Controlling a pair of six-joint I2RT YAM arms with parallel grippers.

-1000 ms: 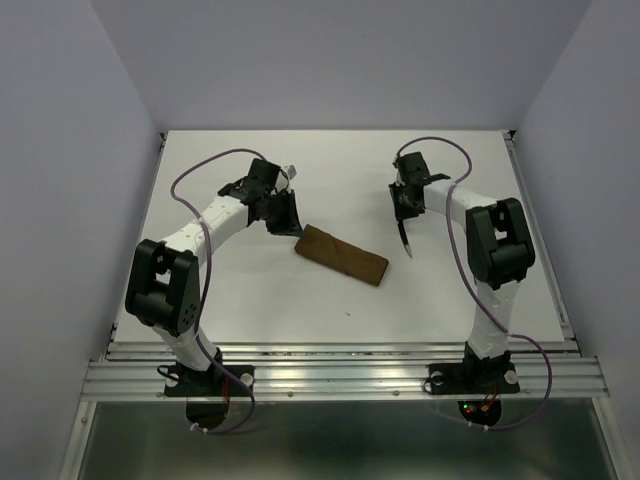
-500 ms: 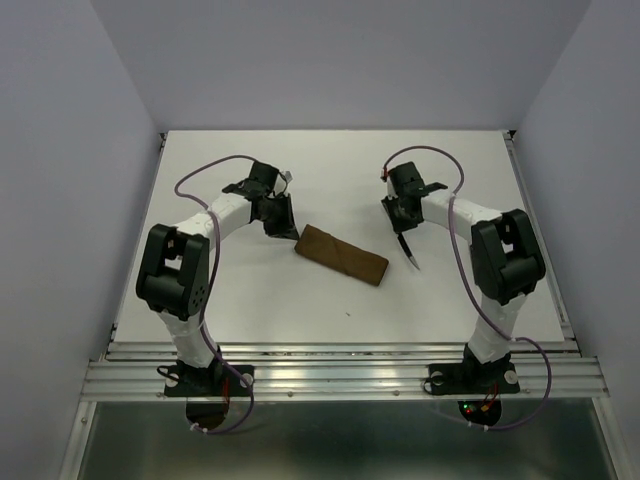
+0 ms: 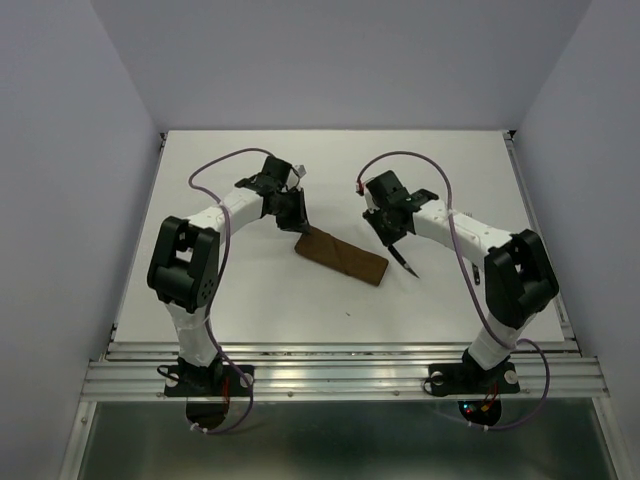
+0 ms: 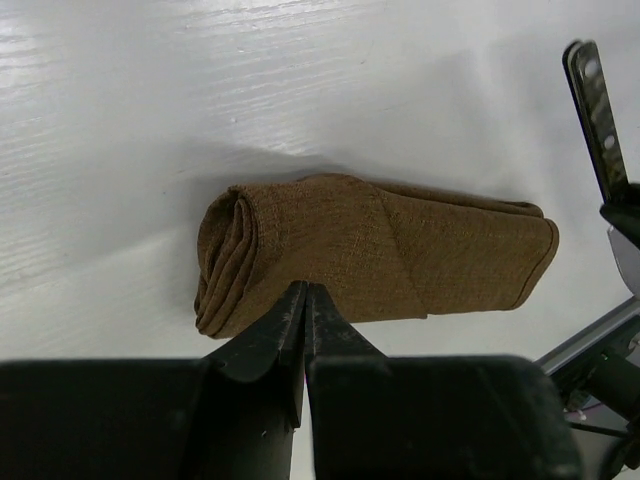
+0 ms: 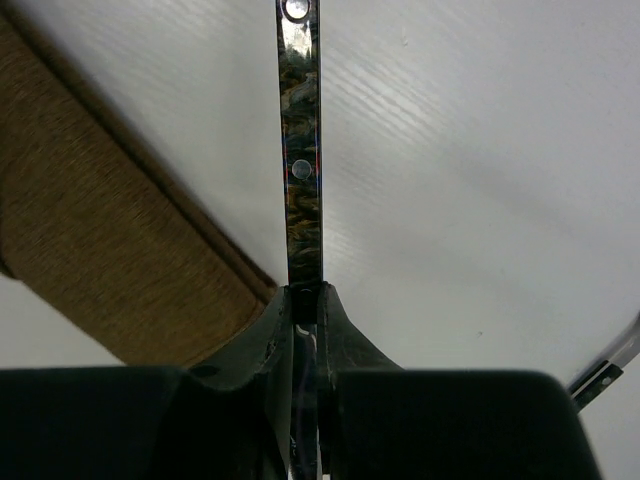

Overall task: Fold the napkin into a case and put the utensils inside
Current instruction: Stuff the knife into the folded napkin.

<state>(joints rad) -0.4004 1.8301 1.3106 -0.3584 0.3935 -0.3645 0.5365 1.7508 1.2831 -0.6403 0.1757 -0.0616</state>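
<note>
The napkin lies on the white table as a folded brown case (image 3: 340,255), a narrow slanted rectangle. My left gripper (image 3: 298,222) is shut at its upper-left end. In the left wrist view the case (image 4: 380,255) lies crosswise, its layered rolled end on the left, and the left gripper's (image 4: 305,290) tips sit at its near edge with nothing visible between them. My right gripper (image 3: 392,232) is shut on a utensil (image 3: 405,260) beside the case's right end. In the right wrist view the utensil's dark riveted handle (image 5: 303,150) sticks out of the right gripper (image 5: 305,292), beside the case (image 5: 110,250). Its other end is hidden.
The table (image 3: 240,290) is bounded by a metal rail (image 3: 340,375) along the near edge and by pale walls on the other three sides. Purple cables (image 3: 215,165) loop over both arms.
The right gripper has carried the utensil left, up to the case's right end. The left gripper has shifted slightly right to the case's left end. The case has not moved.
</note>
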